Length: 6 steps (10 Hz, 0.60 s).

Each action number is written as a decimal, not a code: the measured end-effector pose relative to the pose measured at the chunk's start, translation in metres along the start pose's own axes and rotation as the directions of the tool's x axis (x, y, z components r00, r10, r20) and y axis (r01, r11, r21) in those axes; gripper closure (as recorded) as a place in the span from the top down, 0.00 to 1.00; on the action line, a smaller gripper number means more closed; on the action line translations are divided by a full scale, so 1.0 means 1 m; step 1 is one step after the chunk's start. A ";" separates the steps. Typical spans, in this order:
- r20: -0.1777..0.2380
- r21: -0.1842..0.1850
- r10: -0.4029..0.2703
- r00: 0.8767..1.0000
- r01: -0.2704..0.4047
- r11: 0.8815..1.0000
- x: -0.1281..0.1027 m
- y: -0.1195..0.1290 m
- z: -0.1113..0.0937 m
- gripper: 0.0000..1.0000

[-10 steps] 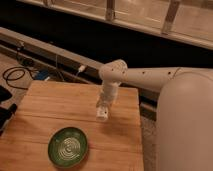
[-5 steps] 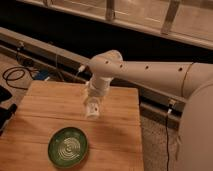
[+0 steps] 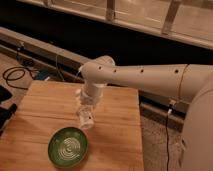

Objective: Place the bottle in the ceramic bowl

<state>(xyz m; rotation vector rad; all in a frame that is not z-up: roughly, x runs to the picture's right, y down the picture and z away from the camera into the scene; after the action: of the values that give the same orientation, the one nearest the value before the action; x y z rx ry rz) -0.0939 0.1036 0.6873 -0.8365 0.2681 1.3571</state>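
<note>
The dark green ceramic bowl (image 3: pixel 68 146) with pale rings inside sits on the wooden table (image 3: pixel 117 125) near its front edge. My gripper (image 3: pixel 86 111) hangs down from the white arm (image 3: pixel 145 77) over the middle of the table. It is shut on the small white bottle (image 3: pixel 86 119), which hangs from it above and to the right of the bowl's far rim. The bottle's lower end is well above the rim; it does not touch.
Black cables (image 3: pixel 15 75) and a blue object (image 3: pixel 43 75) lie on the floor beyond the table's far left corner. A dark object (image 3: pixel 5 114) stands at the table's left edge. The table's right edge drops to grey floor (image 3: pixel 160 145).
The arm has swung left and toward the near side of the table, carrying the bottle from the far right part of the table to just beside the bowl.
</note>
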 end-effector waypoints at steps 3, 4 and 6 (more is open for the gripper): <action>-0.003 0.001 0.000 1.000 0.000 1.000 0.000 0.000 0.001 0.00; -0.009 0.007 -0.003 1.000 0.003 1.000 0.000 -0.001 0.002 0.00; -0.057 0.015 -0.034 0.998 0.035 0.999 0.008 0.006 0.017 0.00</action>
<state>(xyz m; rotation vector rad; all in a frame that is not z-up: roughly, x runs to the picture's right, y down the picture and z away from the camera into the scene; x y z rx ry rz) -0.1025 0.1205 0.6915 -0.8638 0.3068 1.2989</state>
